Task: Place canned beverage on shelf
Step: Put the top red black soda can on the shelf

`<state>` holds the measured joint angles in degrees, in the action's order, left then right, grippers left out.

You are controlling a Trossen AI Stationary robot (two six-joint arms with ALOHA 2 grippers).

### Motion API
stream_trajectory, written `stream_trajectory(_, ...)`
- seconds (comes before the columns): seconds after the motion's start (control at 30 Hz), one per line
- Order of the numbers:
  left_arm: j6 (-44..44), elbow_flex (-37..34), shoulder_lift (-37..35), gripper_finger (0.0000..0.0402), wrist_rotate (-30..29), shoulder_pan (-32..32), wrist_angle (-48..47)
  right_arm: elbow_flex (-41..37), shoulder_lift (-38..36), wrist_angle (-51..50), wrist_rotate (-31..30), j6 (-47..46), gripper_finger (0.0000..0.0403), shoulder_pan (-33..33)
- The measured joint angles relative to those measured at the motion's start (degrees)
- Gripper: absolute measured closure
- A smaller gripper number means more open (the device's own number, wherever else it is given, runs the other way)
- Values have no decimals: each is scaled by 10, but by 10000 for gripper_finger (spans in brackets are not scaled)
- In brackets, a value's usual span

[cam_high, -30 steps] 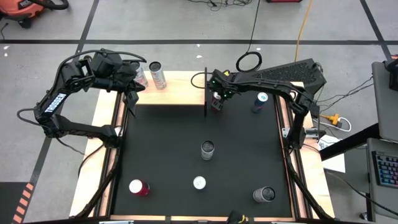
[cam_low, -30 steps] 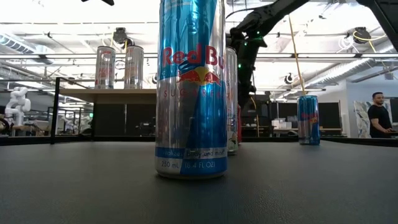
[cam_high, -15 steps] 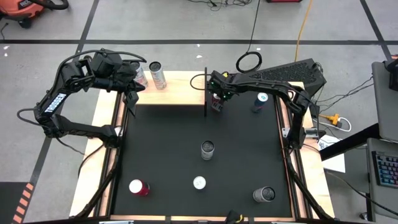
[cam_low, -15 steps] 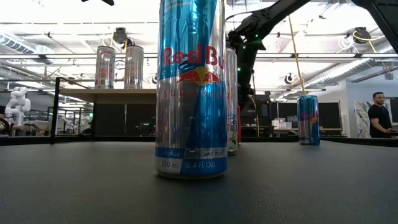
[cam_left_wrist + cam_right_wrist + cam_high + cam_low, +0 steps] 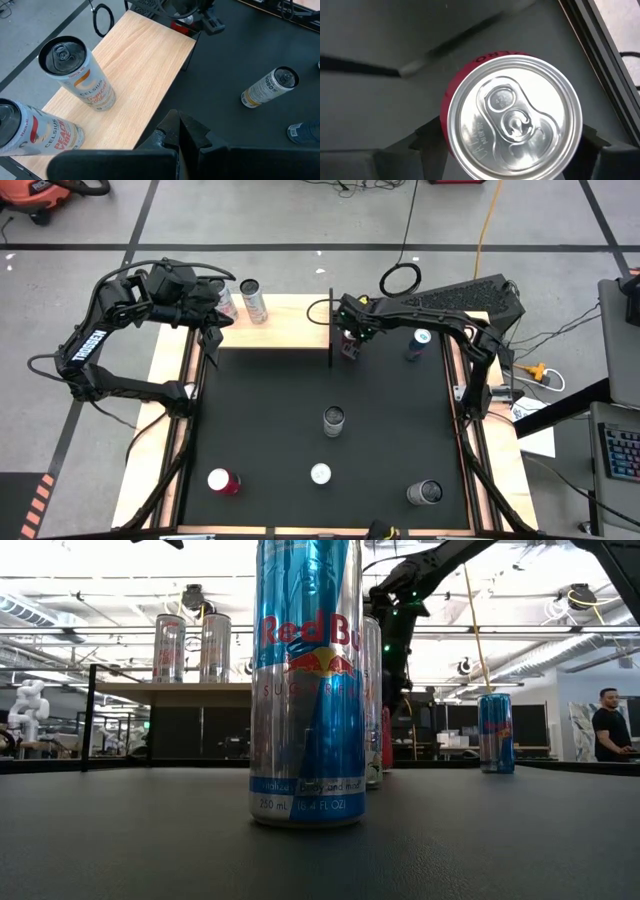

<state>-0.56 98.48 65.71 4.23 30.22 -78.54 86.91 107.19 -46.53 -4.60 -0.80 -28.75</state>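
High view: the right claw [image 5: 348, 346] hangs over a red can [image 5: 347, 352] standing on the black tabletop [image 5: 260, 420] at about twelve o'clock, just beside the right end of the wooden shelf [image 5: 290, 320]. Two cans [image 5: 251, 300] already stand on the shelf near eleven o'clock, close to the left claw [image 5: 212, 315], which waits there with its jaws pressed together and nothing in them. More cans are scattered well apart across the mat.

Low view: a tall blue and silver can [image 5: 305, 680] fills the foreground; behind it the right arm comes down from above. The room beyond is an open workshop with bright ceiling lights, and a person [image 5: 609, 730] stands at three o'clock.

Left wrist view: the shelf top is pale bare wood with free room between its two cans and the far end, where the red can shows.

Right wrist view: the red can's silver lid sits between the dark fingers [image 5: 427, 137], which flank it on both sides, part open; whether they already press its wall I cannot tell.

The step looks like the grasp itself. Next, the jaws would need to close firmly, lift clear of the shelf edge, then carry the can toward nine o'clock onto the wood.
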Motion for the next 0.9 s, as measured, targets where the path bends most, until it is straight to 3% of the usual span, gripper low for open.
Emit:
stream_trajectory(0.27,0,0,0,401,0,0,0,52,-31,-64,-19,-1,137,6)
stream_trajectory(0.7,-2,0,0,401,0,0,0,250,-42,-145,-76,2,137,34)
stream_trajectory(0.9,-1,0,0,401,0,0,0,316,-43,-139,-74,8,137,34)
